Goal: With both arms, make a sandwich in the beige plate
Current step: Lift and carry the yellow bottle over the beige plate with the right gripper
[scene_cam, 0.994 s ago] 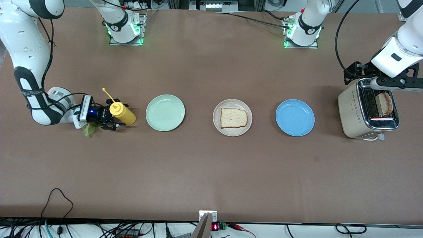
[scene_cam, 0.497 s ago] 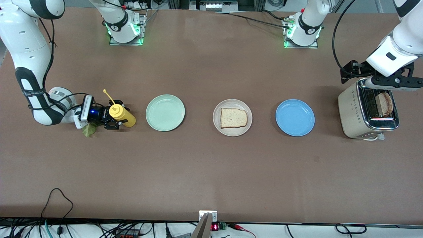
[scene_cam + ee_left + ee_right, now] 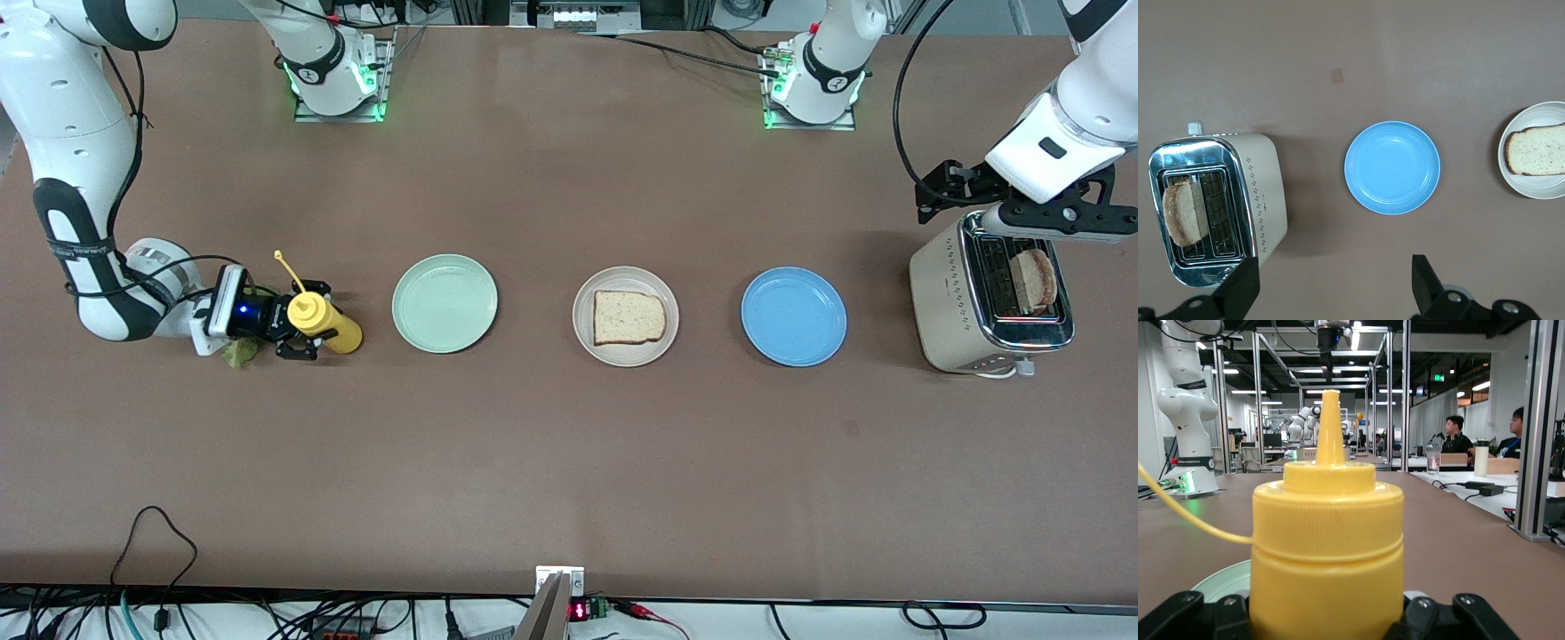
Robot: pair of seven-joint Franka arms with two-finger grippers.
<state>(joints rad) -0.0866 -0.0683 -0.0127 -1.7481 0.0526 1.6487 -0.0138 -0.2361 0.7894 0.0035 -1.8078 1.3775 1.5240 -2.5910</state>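
One bread slice (image 3: pixel 629 317) lies on the beige plate (image 3: pixel 582 335) at mid-table; both also show in the left wrist view, slice (image 3: pixel 1538 150) and plate (image 3: pixel 1531 190). A second slice (image 3: pixel 1036 280) stands in a slot of the toaster (image 3: pixel 942 293), also seen in the left wrist view (image 3: pixel 1181 210). The green lettuce leaf (image 3: pixel 238 353) lies on the table, partly hidden under the right wrist. My right gripper (image 3: pixel 298 333) is low at the table and shut on a yellow squeeze bottle (image 3: pixel 324 322), which fills the right wrist view (image 3: pixel 1328 547). My left gripper (image 3: pixel 1062 227) is open and empty over the toaster.
A mint-green plate (image 3: pixel 444 303) stands beside the bottle, toward the beige plate. A blue plate (image 3: pixel 794 316) stands between the beige plate and the toaster. Cables run along the table edge nearest the camera.
My right gripper has shifted slightly nearer the front camera with the yellow bottle in it. My left gripper has stayed over the toaster.
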